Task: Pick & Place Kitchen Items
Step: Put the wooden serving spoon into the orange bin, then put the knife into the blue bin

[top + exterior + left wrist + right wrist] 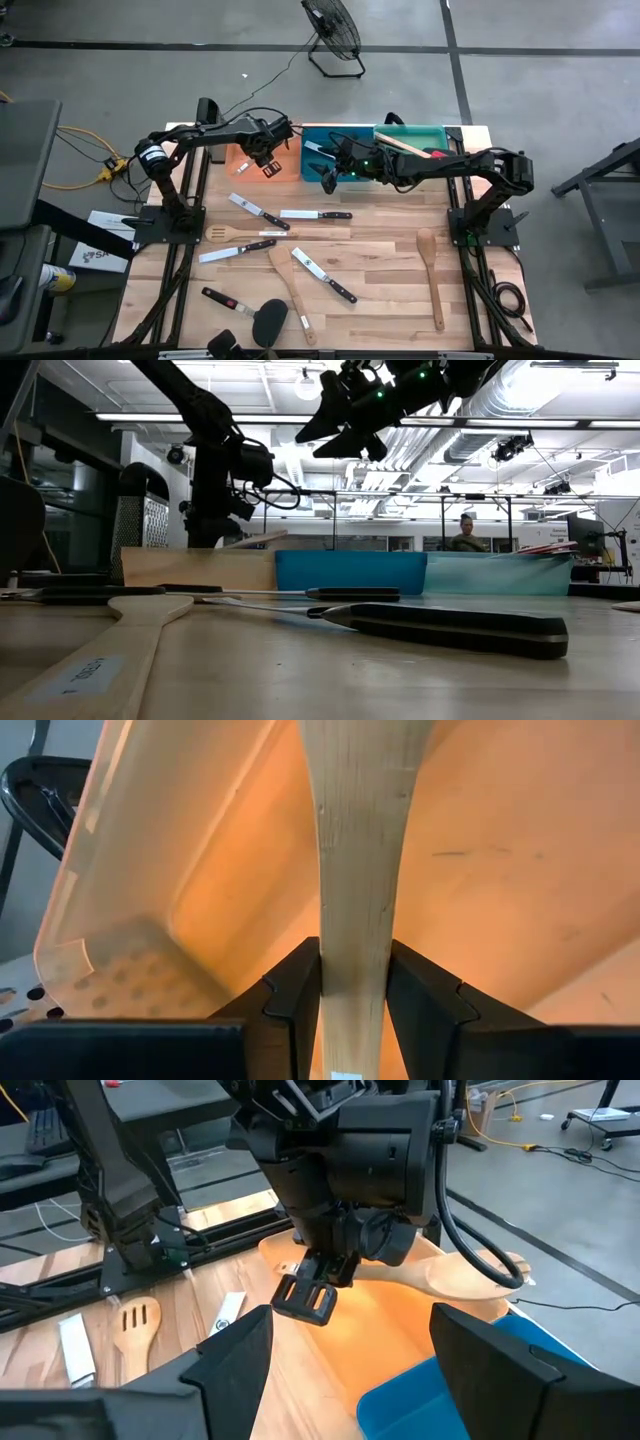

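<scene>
At upper left of the high view, the left gripper point(268, 165) hangs over the orange bin point(243, 160), its fingers apparently just loosening on a wooden spoon point(355, 870). This is the placing step; next it must release fully. At centre, the right gripper point(329, 183) waits partly open above the blue bin point(318, 165).

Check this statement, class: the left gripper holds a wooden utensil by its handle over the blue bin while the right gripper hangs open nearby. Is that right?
Not quite. The bin is wrong: the left gripper holds the wooden utensil over the orange bin, as the left wrist view shows. The rest stands: the right gripper hangs open nearby.
</scene>
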Robot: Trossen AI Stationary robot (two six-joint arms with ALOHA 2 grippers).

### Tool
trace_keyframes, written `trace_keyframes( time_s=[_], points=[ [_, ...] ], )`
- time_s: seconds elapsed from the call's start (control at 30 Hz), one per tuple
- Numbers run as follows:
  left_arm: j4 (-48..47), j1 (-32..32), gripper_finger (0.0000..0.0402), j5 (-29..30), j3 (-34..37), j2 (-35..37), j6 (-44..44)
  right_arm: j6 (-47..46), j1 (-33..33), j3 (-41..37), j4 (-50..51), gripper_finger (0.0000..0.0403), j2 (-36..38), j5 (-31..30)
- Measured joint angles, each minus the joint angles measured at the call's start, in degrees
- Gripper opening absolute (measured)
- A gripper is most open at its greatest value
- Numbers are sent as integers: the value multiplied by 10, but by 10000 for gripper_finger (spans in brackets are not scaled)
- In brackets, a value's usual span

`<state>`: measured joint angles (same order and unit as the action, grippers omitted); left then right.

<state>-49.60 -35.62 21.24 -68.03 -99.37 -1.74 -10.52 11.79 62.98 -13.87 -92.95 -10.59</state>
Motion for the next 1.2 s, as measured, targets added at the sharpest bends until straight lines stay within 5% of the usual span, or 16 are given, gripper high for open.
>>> trace_keyframes(
  time_s=[0.83,1.2],
  points=[
    [-21,0,110,-4,0,1,11,-12,0,0,4,262,0,0],
    [-7,0,235,21,0,1,0,-15,0,0,4,262,0,0]
  ],
)
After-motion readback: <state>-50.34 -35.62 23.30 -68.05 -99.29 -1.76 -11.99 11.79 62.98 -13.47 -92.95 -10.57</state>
